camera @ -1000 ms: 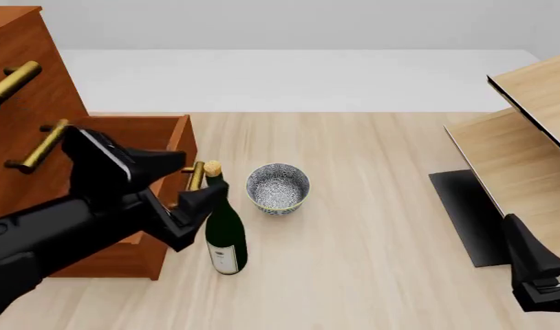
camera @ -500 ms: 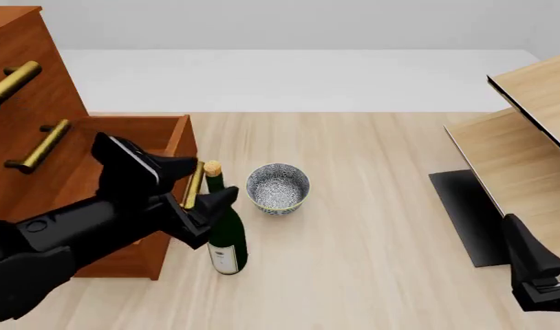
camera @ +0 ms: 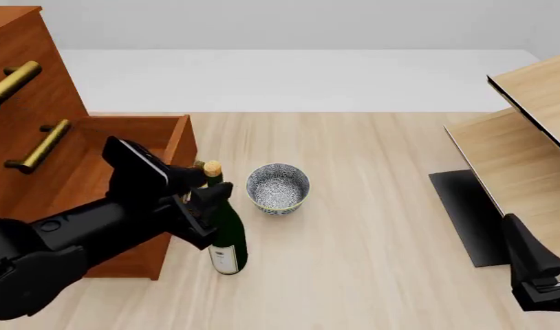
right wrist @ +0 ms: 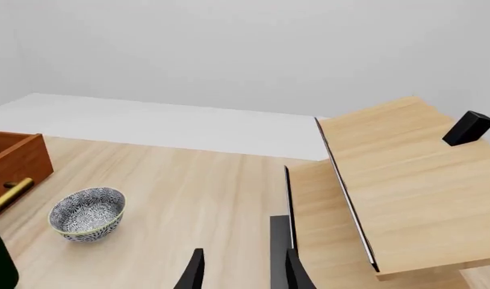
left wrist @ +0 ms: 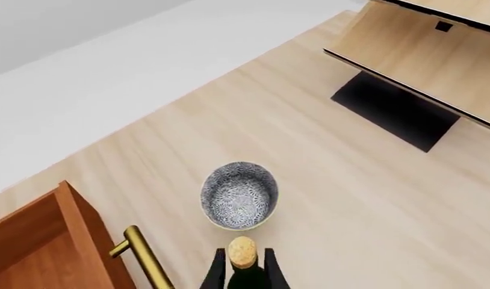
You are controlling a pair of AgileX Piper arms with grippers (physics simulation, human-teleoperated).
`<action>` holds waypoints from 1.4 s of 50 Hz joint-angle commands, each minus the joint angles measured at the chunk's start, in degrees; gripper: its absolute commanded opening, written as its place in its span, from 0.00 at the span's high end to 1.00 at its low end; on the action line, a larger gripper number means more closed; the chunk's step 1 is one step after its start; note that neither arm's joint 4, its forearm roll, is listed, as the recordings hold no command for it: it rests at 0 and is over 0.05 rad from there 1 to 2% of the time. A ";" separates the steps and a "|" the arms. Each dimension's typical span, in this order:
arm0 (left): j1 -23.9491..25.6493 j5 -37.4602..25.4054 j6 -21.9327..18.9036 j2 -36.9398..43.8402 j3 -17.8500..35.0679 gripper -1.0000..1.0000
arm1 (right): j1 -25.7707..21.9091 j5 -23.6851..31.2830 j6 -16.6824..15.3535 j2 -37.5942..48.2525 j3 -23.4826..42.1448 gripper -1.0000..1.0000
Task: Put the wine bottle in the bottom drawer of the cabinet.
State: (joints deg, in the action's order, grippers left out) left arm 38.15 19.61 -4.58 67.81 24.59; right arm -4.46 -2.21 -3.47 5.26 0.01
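While the wine bottle (camera: 227, 230) stands upright on the light-wood table (camera: 372, 227), long axis vertical and cork up, its neck is bracketed by the left gripper (camera: 203, 196); in the left wrist view a black finger (left wrist: 215, 274) is seen on each side of the cork-topped neck, but actual contact can't be confirmed, so grip state cannot be told. One bottle is seen: slim, dark green glass, tan cork, small white label near the base. It is placed just right of the bottom drawer (camera: 124, 148), which is pulled out from the cabinet (camera: 23, 89) at the left: a reddish-brown wooden box, one brass bar handle partly hidden behind the gripper. Two more brass bar handles are seen on the upper fronts. One speckled grey bowl (camera: 277, 187), round with a pale rim, sits just right of the bottle neck, apart from it. A pale wood shelf unit (camera: 528, 144) with flat boards is at the right edge. The right gripper (right wrist: 237, 271) is parked near right, fingers spread, nothing between them.
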 commanded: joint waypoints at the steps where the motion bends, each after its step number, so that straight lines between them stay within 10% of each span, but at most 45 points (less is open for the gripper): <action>1: 0.63 0.12 0.86 0.37 0.04 1.00 | -0.01 -0.04 0.03 0.05 0.00 0.00; 21: 1.24 -1.98 0.88 -2.31 -0.09 1.00 | -0.06 0.10 -0.05 -0.12 0.00 0.00; 42: 0.04 -17.51 0.60 -17.69 3.93 1.00 | -0.25 0.19 -0.49 -0.20 0.00 0.00; 70: -3.63 -43.90 -1.62 -30.01 27.83 1.00 | -0.32 0.33 -0.79 -0.29 0.00 0.00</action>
State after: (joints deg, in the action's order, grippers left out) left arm 36.12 -16.61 -4.55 40.81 44.06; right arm -4.72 -1.92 -4.08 4.98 0.01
